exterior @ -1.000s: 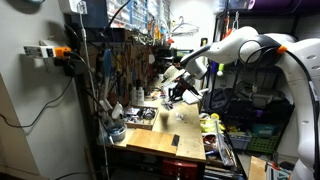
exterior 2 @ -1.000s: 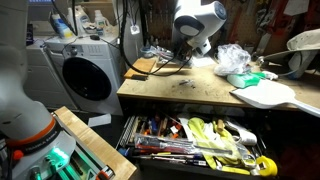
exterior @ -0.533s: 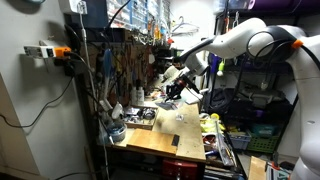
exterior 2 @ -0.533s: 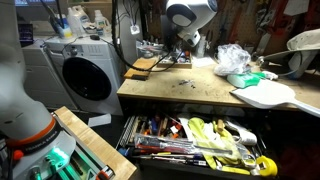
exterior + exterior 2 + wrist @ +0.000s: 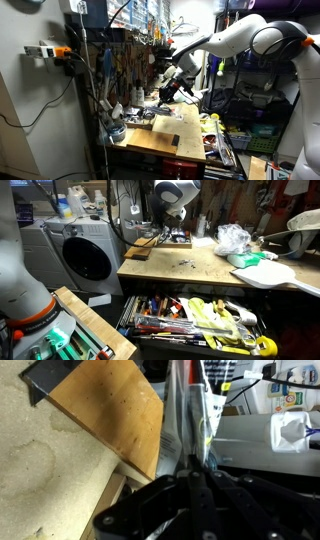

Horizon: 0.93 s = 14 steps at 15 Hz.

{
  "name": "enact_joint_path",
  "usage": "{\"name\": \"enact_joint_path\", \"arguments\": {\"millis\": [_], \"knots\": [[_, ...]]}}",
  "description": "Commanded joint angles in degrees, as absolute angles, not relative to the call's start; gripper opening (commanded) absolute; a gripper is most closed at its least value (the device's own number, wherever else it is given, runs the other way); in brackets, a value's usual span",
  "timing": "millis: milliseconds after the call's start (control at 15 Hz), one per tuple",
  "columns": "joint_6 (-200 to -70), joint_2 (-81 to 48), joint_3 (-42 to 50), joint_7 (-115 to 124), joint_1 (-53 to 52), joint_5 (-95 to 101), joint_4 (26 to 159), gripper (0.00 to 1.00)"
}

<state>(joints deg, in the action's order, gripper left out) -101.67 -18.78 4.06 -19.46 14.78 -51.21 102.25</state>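
My gripper [image 5: 168, 92] hangs over the back of the wooden workbench [image 5: 165, 138], close to the tool wall. It also shows at the far end of the bench in an exterior view [image 5: 165, 218]. In the wrist view the black fingers [image 5: 190, 485] are pressed together on a clear plastic packet that sticks out past the tips. A brown wooden board [image 5: 105, 410] lies just beside the packet, on a pale stained surface [image 5: 40, 470]. What the packet holds cannot be told.
An open drawer [image 5: 195, 315] full of hand tools juts out under the bench front. A washing machine [image 5: 85, 255] stands beside the bench. A crumpled white bag [image 5: 232, 238] and small loose parts [image 5: 185, 263] lie on top. A rack of hanging tools [image 5: 120, 60] lines the back.
The arm has swung along the bench toward the washing machine, and risen slightly. The fingers have stayed together.
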Motion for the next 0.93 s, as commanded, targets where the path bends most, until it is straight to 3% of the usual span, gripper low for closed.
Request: {"name": "enact_joint_path", "arguments": {"millis": [0, 867], "knots": [[-101.3, -18.9, 5.0, -19.7, 14.1, -51.4, 102.1, 0.01], [-93.5, -22.2, 2.6, -27.1, 11.0, -47.7, 100.0, 0.00]]}}
